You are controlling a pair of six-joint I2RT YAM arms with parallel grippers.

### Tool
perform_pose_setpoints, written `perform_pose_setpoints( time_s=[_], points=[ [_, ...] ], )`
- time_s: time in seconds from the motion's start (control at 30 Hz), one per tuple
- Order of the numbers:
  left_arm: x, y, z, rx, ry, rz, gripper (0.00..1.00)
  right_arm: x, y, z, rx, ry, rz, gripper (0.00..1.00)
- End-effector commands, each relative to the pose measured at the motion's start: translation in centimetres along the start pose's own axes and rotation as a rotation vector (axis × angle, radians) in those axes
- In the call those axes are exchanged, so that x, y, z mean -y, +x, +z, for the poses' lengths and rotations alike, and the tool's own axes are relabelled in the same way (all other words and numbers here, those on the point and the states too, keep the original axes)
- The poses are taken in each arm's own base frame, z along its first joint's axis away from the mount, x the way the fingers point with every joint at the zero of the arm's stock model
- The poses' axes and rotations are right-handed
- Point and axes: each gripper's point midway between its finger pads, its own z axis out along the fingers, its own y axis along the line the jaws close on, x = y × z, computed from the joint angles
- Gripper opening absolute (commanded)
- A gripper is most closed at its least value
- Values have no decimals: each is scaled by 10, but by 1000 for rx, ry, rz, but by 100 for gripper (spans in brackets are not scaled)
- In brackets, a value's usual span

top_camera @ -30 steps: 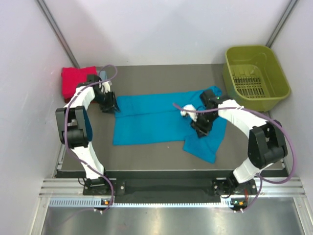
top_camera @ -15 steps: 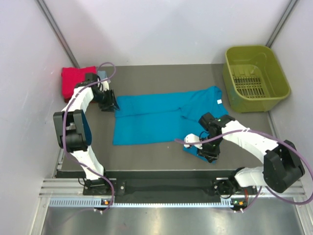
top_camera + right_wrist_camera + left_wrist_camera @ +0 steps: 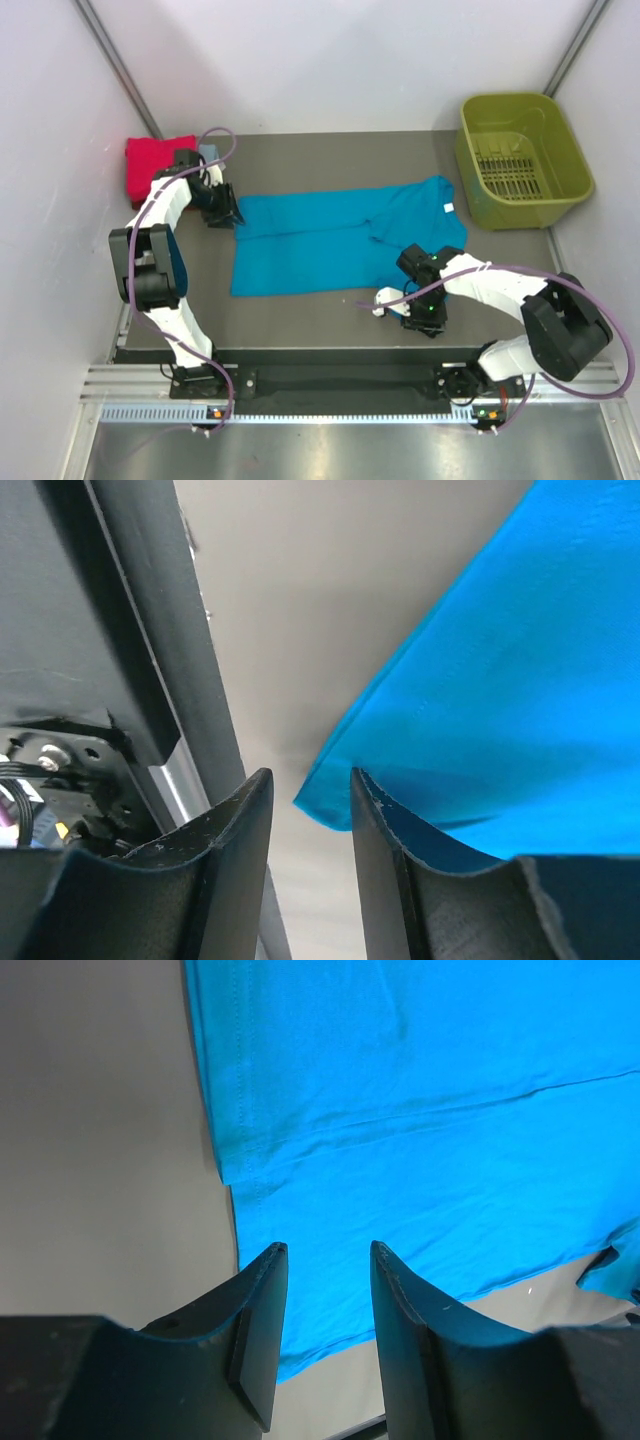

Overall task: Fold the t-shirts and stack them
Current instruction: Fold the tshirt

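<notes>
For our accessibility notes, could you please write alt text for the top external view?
A bright teal-blue cotton t-shirt lies partly folded on the dark table, the left fingers at its far left corner and the right fingers at its near right corner. A folded red shirt sits far left, an olive-green plastic basket far right.

Teal t-shirt [image 3: 320, 235] flat mid-table; folded red shirt [image 3: 150, 160] far-left, seemingly greyish one [image 3: 210, 152] beside.

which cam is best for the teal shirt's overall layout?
Top external: it shows the whole teal shirt, partly folded, both sleeves and the collar end included. The left wrist view shows the hem end and much of the shirt, but not all of it. The right wrist view shows just one corner.
</notes>
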Motion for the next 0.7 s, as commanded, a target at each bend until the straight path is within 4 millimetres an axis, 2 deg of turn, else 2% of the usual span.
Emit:
perform_pose_setpoints(
  time_s=[0.0, 0.17, 0.27, 0.3, 0.4, 0.43, 0.53, 0.57, 0.63, 0.67],
  points=[
    [7, -13, -17, 80, 2, 21, 44, 3, 2, 9, -22, 18, -40, 37],
    [5, -8, -16, 69, -2, 11, 43, 1, 10, 16, -60, 40, -53, 38],
    [4, -4, -14, 59, -6, -1, 44, 10, 13, 21, -79, 89, -49, 31],
    [4, -3, -13, 55, -3, -3, 44, 12, 14, 21, -85, 100, -46, 21],
    [0, 7, -9, 32, -18, -32, 43, 21, 14, 19, -95, 145, -57, 1],
    [-2, 12, -9, 25, -25, -44, 43, 24, 14, 18, -98, 160, -54, 0],
    [-7, 37, -3, -30, -40, -99, 43, 33, 8, 6, -88, 203, -46, 0],
    [-10, 53, 0, -65, -45, -135, 43, 34, 5, 3, -83, 210, -47, 0],
    [-10, 65, -3, -78, -49, -169, 44, 38, 0, -6, -72, 224, -46, 0],
    [-13, 79, -3, -105, -56, -209, 44, 39, -3, -11, -69, 228, -47, 0]
  ],
)
